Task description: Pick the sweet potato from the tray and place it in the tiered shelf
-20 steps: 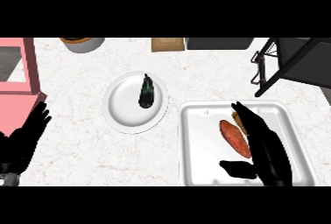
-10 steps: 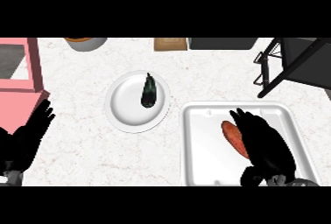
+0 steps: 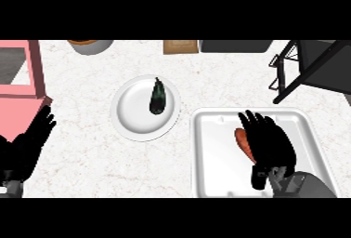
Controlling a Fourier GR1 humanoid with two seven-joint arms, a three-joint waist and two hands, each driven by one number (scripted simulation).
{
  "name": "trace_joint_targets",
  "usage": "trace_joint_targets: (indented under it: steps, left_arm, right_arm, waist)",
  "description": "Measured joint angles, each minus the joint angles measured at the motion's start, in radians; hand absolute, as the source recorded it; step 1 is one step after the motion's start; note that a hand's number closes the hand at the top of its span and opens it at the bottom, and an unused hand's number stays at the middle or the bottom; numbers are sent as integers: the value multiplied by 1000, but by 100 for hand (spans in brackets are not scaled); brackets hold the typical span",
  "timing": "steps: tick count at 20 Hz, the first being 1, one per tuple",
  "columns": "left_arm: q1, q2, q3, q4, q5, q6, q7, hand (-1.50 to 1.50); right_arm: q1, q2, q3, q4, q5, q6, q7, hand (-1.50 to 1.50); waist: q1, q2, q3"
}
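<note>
The right hand (image 3: 269,142) is seen over the white tray (image 3: 212,158) at the near right of the desk, palm down, its fingers stretched out straight and pointing far; nothing is held. Under its left edge the sweet potato (image 3: 241,140) lies in the tray, only an orange strip of it showing beside the fingers, the rest hidden by the hand. Whether the fingers touch it cannot be told.

The sweet potato is judged to be stiff and fairly dense, with a dry skin that should not slip much, and not fragile. Being long and tapered, it is best taken round its thick middle, fingers on one long side and the thumb on the other, so that it does not pivot when lifted. The tray's smooth floor may let it roll or slide if it is nudged from one side only.

Left of the tray a white plate (image 3: 139,116) carries a dark eggplant (image 3: 158,96). The black tiered shelf (image 3: 312,65) stands at the far right, close behind the tray's far edge. The left hand (image 3: 31,139) rests open at the near left edge, beside a pink object (image 3: 21,95).
</note>
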Motion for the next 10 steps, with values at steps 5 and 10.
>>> trace_joint_targets:
  steps: [5, 10]
  left_arm:
    - [29, -31, 23, -3, -33, -28, -14, 0]
    - [16, -52, 55, -23, -63, -40, 23, 0]
  right_arm:
    - [-14, 14, -47, 111, 54, -11, -81, -150]
    - [-15, 20, -95, 171, 105, -24, -164, -150]
  waist:
    - [0, 0, 0]
    - [-1, 0, 0]
